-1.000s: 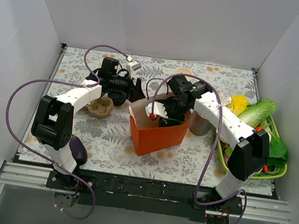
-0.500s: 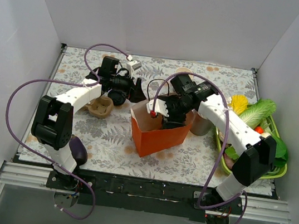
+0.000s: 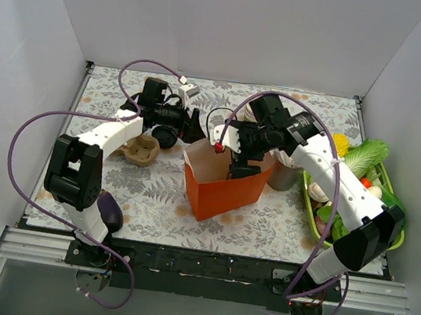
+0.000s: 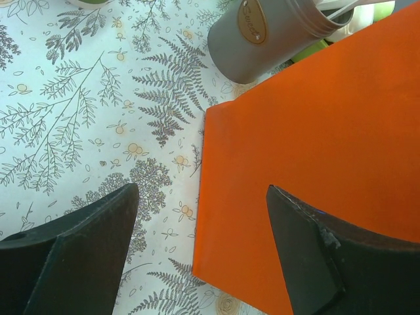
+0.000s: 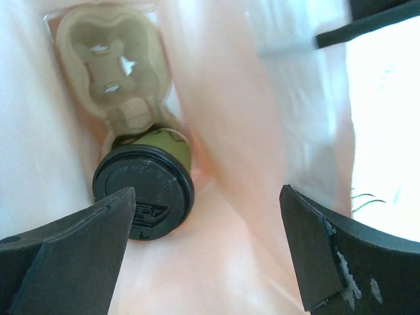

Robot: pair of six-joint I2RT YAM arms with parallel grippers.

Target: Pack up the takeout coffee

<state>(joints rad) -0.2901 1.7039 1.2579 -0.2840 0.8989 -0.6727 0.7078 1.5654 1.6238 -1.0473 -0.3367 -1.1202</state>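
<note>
The takeout coffee (image 5: 143,190), a green cup under a black lid, sits at the bottom of the orange paper bag (image 3: 222,187), touching a beige moulded cup carrier (image 5: 108,65) that is also inside. My right gripper (image 5: 207,197) hangs open above it in the bag's mouth, holding nothing. In the top view the right gripper (image 3: 241,164) is over the bag's back rim and the coffee is hidden. My left gripper (image 4: 202,190) stands open beside the bag's orange wall (image 4: 308,151), its jaws either side of the bag's corner edge without touching it.
A grey canister (image 3: 281,176) stands right behind the bag, also seen as a grey canister (image 4: 269,33) in the left wrist view. A second beige carrier (image 3: 142,150) lies left of the bag. A green basket (image 3: 388,239) of vegetables fills the right edge. A purple aubergine (image 3: 111,210) lies front left.
My right gripper has risen from deep inside the bag towards its back rim and widened its jaws, leaving the coffee below. The left arm has stayed still.
</note>
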